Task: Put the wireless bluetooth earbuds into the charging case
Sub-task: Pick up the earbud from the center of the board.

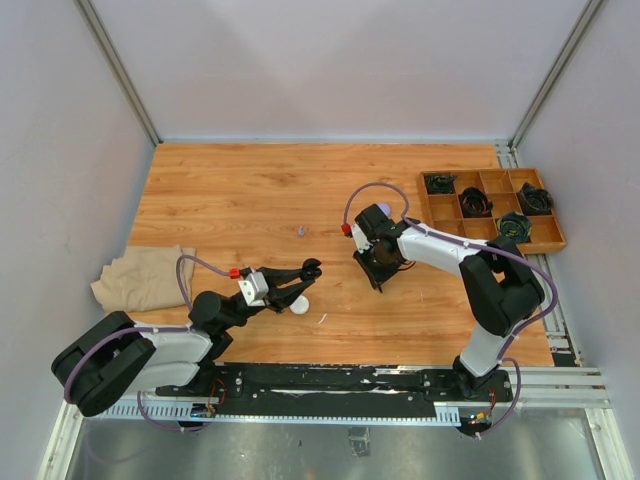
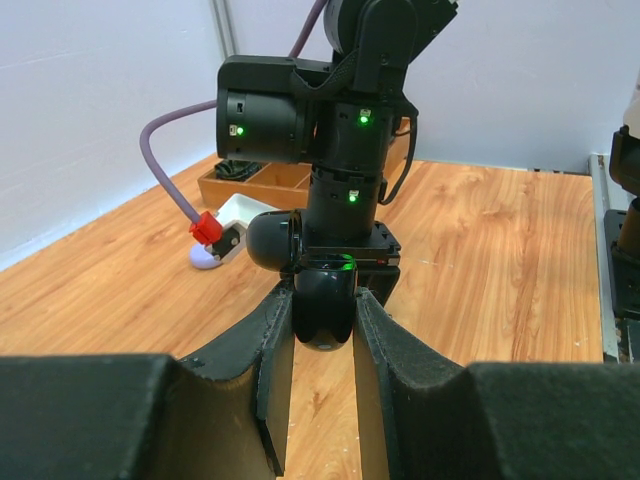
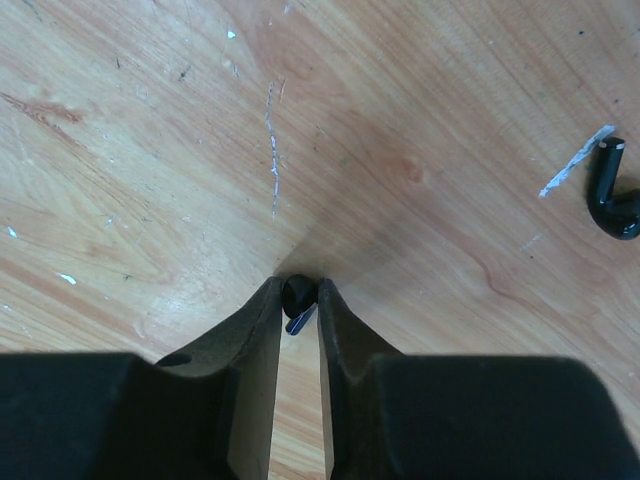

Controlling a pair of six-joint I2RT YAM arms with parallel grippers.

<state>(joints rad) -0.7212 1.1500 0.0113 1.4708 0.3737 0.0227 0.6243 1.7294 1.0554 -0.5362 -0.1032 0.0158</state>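
My left gripper (image 2: 322,294) is shut on a glossy black charging case (image 2: 323,322) and holds it well above the table; from above the case (image 1: 313,266) shows dark at the fingertips of that gripper (image 1: 310,272). My right gripper (image 3: 298,287) points down at the wood and is shut on a black earbud (image 3: 297,296) at its fingertips. From overhead this right gripper (image 1: 378,278) stands right of the case. Another black earbud (image 3: 615,196) lies loose on the table to the right. A small lavender piece (image 1: 302,230) lies further back.
A round white case (image 1: 299,307) and a tiny white piece (image 1: 322,319) lie by the left gripper. A wooden tray (image 1: 452,212) with coiled black cables stands at the back right. A beige cloth (image 1: 140,277) lies at the left edge.
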